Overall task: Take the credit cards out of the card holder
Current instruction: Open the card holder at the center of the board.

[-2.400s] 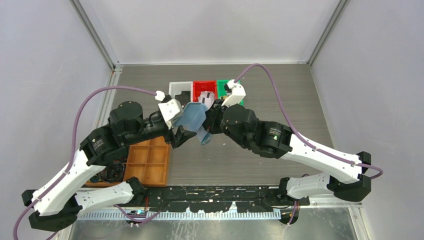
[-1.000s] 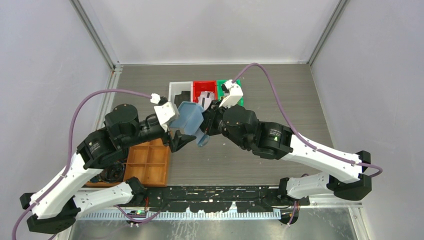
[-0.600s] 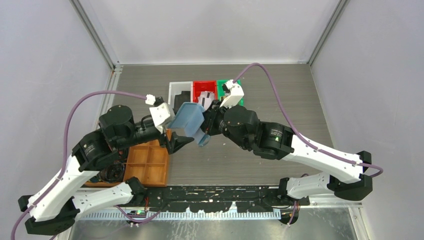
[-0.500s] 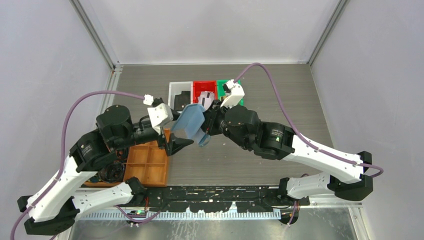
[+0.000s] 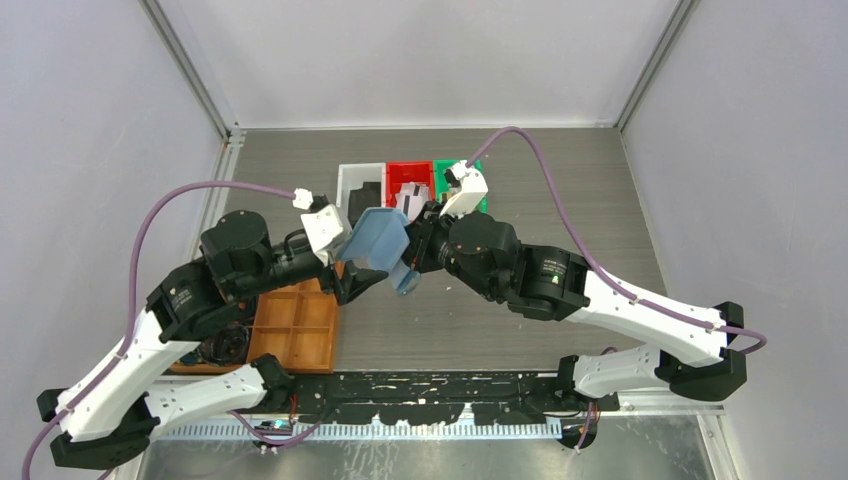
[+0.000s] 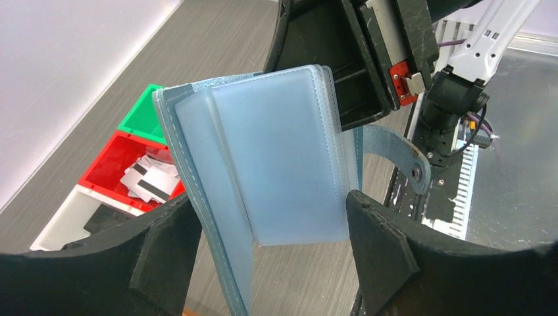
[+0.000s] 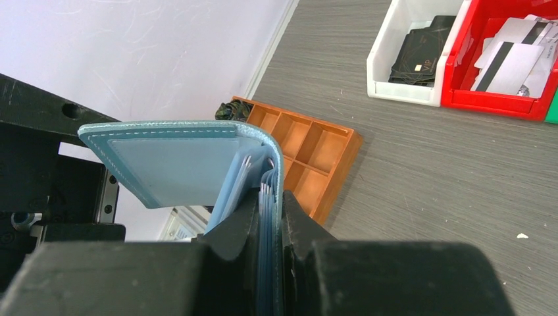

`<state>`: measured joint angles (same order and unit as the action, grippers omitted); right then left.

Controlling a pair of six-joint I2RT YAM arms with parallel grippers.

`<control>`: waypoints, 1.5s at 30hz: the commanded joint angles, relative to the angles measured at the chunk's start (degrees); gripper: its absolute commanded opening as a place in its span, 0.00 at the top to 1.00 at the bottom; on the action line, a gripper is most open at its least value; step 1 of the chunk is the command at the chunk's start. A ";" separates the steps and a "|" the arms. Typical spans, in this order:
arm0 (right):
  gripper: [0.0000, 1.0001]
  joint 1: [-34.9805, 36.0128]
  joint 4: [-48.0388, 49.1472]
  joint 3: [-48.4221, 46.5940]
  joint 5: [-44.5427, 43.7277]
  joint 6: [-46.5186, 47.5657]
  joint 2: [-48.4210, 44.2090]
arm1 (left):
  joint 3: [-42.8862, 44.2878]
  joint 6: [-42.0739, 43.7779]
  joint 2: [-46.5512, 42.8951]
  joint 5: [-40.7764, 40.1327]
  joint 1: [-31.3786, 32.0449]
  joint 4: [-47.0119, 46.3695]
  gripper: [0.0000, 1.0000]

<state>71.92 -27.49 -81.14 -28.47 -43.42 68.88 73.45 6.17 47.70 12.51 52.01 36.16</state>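
Right pincer (image 7: 270, 209) clamped on the blue card holder (image 7: 177, 164); both my wrist views show its clear pockets, long axis near upright, left pincer (image 6: 273, 245) apart.

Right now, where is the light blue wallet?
In the top view the card holder is just left of centre, pinched in the right fingers, near the red bin.
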 commanded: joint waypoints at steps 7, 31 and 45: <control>0.99 0.50 4.38 -0.27 -1.16 -0.31 -2.27 | -0.41 1.43 -0.44 -4.62 -0.02 -4.55 0.23; 0.99 0.76 11.60 6.57 3.88 1.76 -7.69 | -0.34 3.55 -1.72 -15.25 -0.06 -6.89 0.30; 0.99 0.76 14.87 9.09 5.88 4.13 -9.81 | 2.00 -0.63 -1.78 -7.40 -0.06 -3.83 0.35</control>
<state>72.42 -19.29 -72.25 -23.86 -40.95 61.52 72.01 8.36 46.19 0.58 52.12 33.01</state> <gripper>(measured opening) 0.167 0.649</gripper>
